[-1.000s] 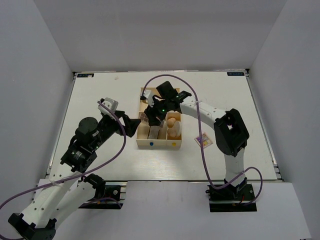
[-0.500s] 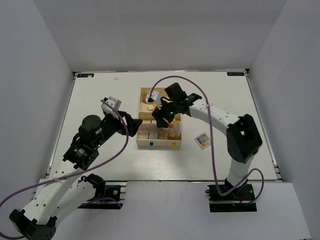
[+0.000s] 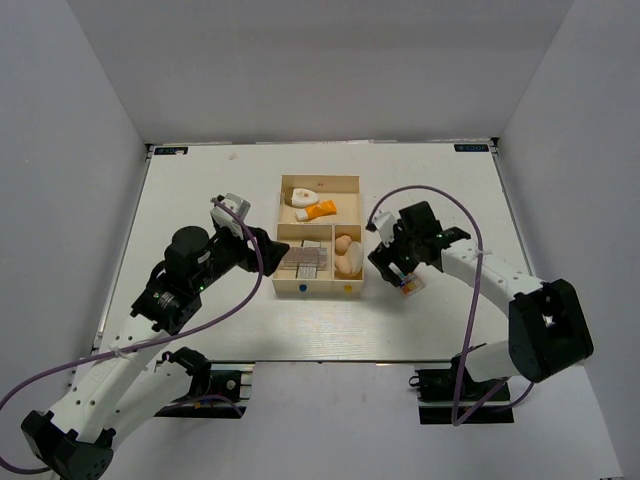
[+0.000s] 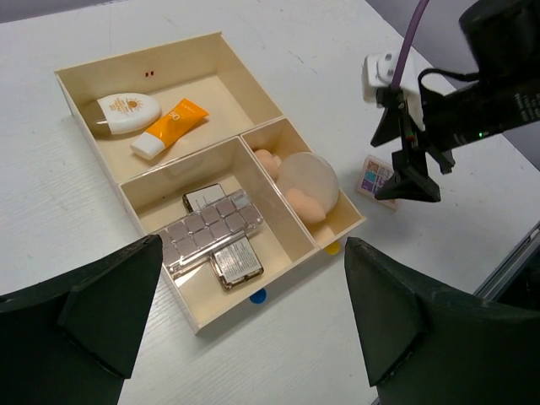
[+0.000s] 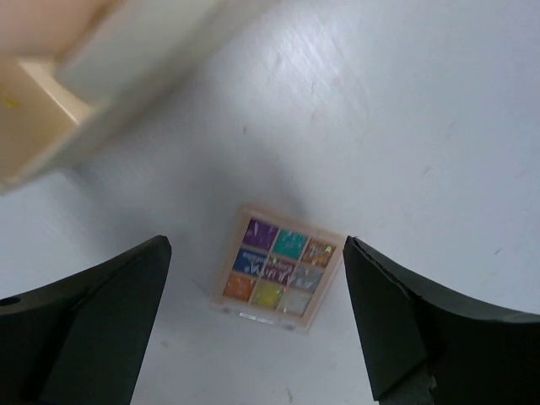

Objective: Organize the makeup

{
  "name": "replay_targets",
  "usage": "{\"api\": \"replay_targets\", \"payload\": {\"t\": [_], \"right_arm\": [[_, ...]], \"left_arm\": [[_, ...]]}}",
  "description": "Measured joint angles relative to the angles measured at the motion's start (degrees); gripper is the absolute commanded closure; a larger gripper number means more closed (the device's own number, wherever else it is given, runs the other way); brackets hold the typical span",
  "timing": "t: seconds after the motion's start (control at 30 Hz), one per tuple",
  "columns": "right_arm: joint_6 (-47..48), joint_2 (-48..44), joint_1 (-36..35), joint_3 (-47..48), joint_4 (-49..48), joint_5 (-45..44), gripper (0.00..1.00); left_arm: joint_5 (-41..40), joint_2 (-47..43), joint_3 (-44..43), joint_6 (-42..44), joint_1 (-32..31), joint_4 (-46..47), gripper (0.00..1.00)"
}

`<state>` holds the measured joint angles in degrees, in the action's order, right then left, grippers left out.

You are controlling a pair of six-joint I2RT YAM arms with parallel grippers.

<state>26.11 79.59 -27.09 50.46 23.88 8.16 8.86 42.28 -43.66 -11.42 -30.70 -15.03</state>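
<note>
1. Right gripper (image 5: 255,253): fingers spread wide with nothing between them. It hangs above the table (image 3: 200,200) to the right of the wooden box (image 3: 320,289), near the box's front right corner.
2. Multicoloured palette (image 5: 277,278): lies flat on the table, outside the box and well apart from its right wall. In the right wrist view it sits below the gap between the two fingers. Neither finger touches it. A grid of coloured squares faces up.
3. Left gripper (image 4: 251,253): fingers fully apart and empty. It is held off the left side of the box and points toward it, with no contact seen.
4. Box, back compartment (wide): the white teardrop piece (image 4: 126,112) and the orange tube (image 4: 173,126) lie side by side, touching or nearly so. The tube's white cap points toward the box's left side.
5. Box, front left compartment: a silvery palette (image 4: 211,232) with a grid of pans lies on the slant. Two smaller flat palettes (image 4: 236,261) lie with it, one partly under it at the back and one at the front.
6. Box, front right compartment: the beige sponges (image 4: 270,160) are here, and the round puff (image 4: 308,179) rests beside them. The sponge count cannot be read, as the puff hides part of them.
</note>
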Motion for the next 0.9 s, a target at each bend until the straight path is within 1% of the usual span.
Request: {"api": "replay_targets", "payload": {"t": [0.1, 0.37, 0.63, 0.83, 0.9], "right_arm": [[0.26, 0.07, 1.18, -3.23, 0.76, -2.12, 0.11], [-2.38, 4.26, 2.36, -3.39, -0.39, -8.04, 0.11], [-3.91, 7.5, 2.86, -3.39, -1.09, -9.62, 0.11], [-4.74, 8.46, 4.22, -3.23, -1.55, -8.55, 0.11], [-4.79, 8.94, 4.92, -2.93, -1.49, -7.17, 0.16]], "left_arm": [[0.42, 0.0, 0.0, -0.02, 0.0, 0.0, 0.02], [0.85, 0.02, 0.0, -0.02, 0.0, 0.0, 0.02], [1.09, 0.0, 0.0, -0.02, 0.0, 0.0, 0.02], [1.14, 0.02, 0.0, -0.07, 0.0, 0.0, 0.02], [1.16, 0.02, 0.0, -0.04, 0.0, 0.0, 0.02]]}}
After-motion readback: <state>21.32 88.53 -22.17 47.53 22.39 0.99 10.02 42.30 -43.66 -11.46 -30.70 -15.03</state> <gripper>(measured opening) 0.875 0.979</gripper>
